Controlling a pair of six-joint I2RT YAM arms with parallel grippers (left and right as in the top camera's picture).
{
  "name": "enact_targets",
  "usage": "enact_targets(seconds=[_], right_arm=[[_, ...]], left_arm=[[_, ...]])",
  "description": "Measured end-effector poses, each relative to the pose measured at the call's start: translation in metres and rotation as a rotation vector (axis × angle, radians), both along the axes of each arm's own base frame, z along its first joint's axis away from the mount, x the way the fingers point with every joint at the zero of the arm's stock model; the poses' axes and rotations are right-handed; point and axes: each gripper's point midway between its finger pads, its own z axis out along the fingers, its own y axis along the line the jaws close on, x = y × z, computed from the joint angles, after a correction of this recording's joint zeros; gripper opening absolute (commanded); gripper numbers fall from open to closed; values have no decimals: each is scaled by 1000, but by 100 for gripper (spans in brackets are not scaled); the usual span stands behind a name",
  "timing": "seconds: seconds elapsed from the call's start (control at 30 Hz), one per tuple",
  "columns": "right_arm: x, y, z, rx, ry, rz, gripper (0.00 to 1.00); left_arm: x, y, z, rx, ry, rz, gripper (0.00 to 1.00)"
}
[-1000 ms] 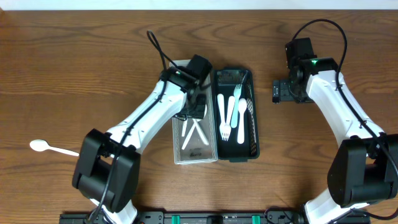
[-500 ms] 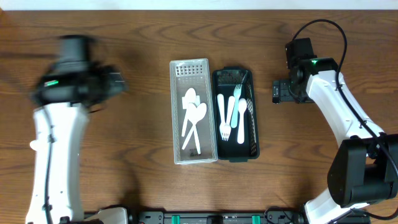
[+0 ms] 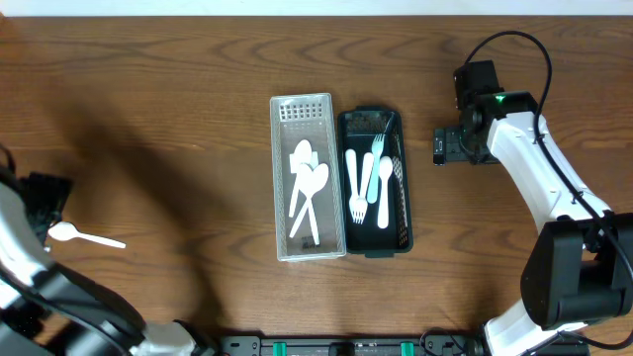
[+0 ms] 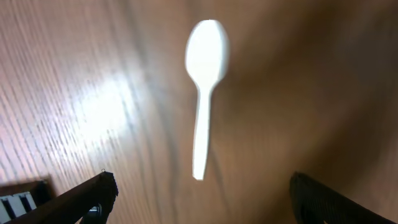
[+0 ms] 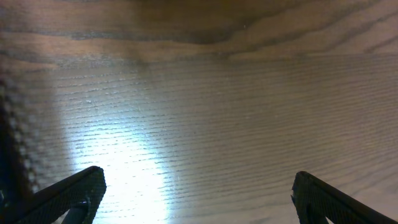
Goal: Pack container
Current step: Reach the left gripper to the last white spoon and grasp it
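A white plastic spoon [image 3: 84,235] lies loose on the table at the far left; it also shows in the left wrist view [image 4: 204,87], just ahead of the fingers. My left gripper [image 3: 45,203] is open and empty, hovering over the spoon's bowl end. A clear tray [image 3: 282,242] holds white spoons [image 3: 307,188]. A black tray [image 3: 404,232] beside it holds white forks and a spoon [image 3: 368,183]. My right gripper [image 3: 438,146] is open and empty, right of the black tray, over bare wood.
The two trays stand side by side at the table's middle. The right arm's cable loops over the back right. The right wrist view shows only wood grain [image 5: 199,112] between the fingers.
My left arm has swung from over the clear tray to the far left, above the loose spoon. Spoons now lie in the clear tray. The right arm has not moved.
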Motion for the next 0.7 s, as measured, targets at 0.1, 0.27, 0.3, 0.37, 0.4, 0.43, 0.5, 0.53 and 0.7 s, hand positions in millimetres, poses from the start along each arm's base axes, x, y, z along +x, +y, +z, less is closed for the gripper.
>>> enact_targets(seconds=[0.1, 0.27, 0.3, 0.37, 0.4, 0.43, 0.5, 0.53, 0.7], right_arm=[[0, 0, 0, 0, 0, 0, 99], [0, 0, 0, 0, 0, 1, 99], [0, 0, 0, 0, 0, 1, 99], [0, 0, 0, -1, 1, 2, 99], [0, 0, 0, -1, 2, 4, 99], [0, 0, 0, -1, 2, 4, 99], [-1, 0, 0, -2, 3, 5, 99], [-1, 0, 0, -2, 4, 6, 99], [-1, 0, 0, -3, 6, 11, 99]], left_arm=[[-11, 8, -27, -61, 54, 45, 91], [-15, 8, -64, -141, 122, 62, 91], [-14, 8, -71, -151, 131, 61, 91], [-14, 8, -81, -168, 144, 61, 91], [-14, 8, -88, -178, 154, 61, 91], [-15, 7, -94, -190, 166, 62, 91], [-16, 5, -104, -212, 184, 61, 91], [-17, 5, -109, -221, 192, 60, 91], [-10, 8, -113, -212, 174, 12, 91]])
